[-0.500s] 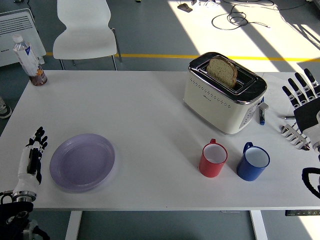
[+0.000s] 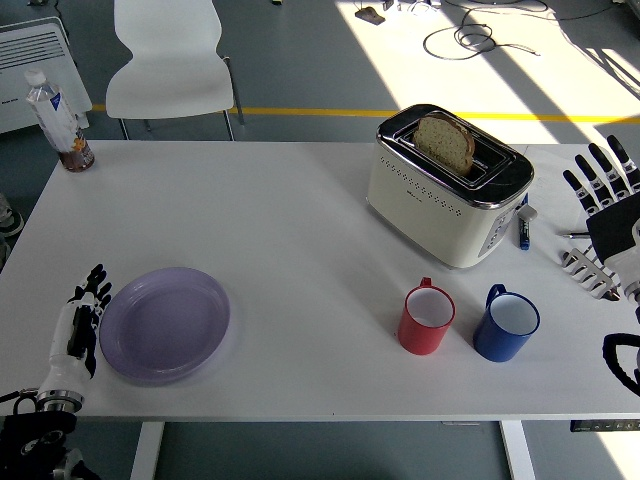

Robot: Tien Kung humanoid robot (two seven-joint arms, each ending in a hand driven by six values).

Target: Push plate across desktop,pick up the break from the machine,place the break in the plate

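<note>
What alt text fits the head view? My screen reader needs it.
The left robot hand sits open beside a purple plate on a white table; bread stands in a toaster, and the right robot hand is open.

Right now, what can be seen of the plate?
The plate is round, translucent pale purple, plastic by its look, with a raised rim and nothing in it. It lies flat near the white table's front left edge. The left hand is at its left rim, fingers extended; contact cannot be told.
</note>
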